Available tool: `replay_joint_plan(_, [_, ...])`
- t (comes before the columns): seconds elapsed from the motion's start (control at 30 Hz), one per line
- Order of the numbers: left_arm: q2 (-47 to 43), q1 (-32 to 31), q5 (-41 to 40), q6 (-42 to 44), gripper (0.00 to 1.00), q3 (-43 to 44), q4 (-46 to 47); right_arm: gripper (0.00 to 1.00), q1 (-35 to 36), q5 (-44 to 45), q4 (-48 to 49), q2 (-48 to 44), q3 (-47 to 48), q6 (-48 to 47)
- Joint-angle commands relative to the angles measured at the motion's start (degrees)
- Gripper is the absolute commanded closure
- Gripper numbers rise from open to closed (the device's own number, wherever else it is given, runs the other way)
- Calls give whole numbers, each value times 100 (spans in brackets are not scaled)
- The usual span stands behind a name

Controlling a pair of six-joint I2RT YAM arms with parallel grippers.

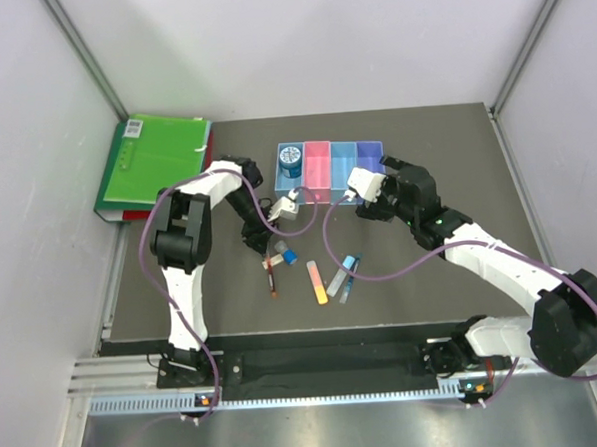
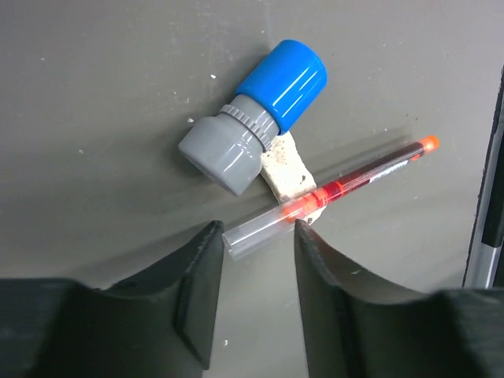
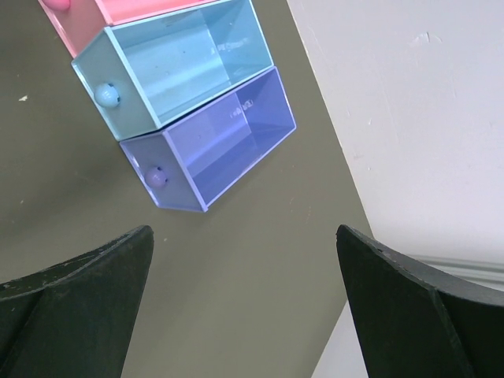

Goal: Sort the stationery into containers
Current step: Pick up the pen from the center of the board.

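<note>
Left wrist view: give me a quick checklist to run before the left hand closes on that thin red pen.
1. Thin red pen between the fingers of the left hand: ok, its clear end lies in the gap.
2. Grip centred along the pen: not ok, only the end.
3. Neighbours clear: not ok, a white chunk beside the blue-capped grey piece touches the pen.
4. Pen flat on the dark table: not ok, it lies across the white chunk.
5. Light blue translucent bin and purple translucent bin empty: ok.
6. Right hand out of the way: ok, open by the bins.
</note>
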Motion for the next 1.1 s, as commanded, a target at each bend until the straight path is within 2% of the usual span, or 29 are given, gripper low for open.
replay_joint_plan(0.0, [-41,-27,130,180,58,-16,-1115,0,-21,64,221,-218,4,-82])
replay_joint_plan(0.07, [-41,-27,103,189,62,-24,-1115,0,-21,90,230,-227,-5,-100])
replay_joint_plan(0.37, [-68,-27,-90,180,69,11,-1124,0,-21,99,291,-236,-57,-161])
replay_joint_plan(0.43, [-59,-27,-99,163,78,37,-1115,0,-21,125,300,-236,-58,-170])
replay_joint_plan(0.5, [-68,-19,-116,163,100,46,-1124,0,-21,134,318,-245,-66,-179])
replay_joint_plan(1.07, [-322,-19,-204,136,100,54,-1124,0,-29,248,406,-298,-145,-285])
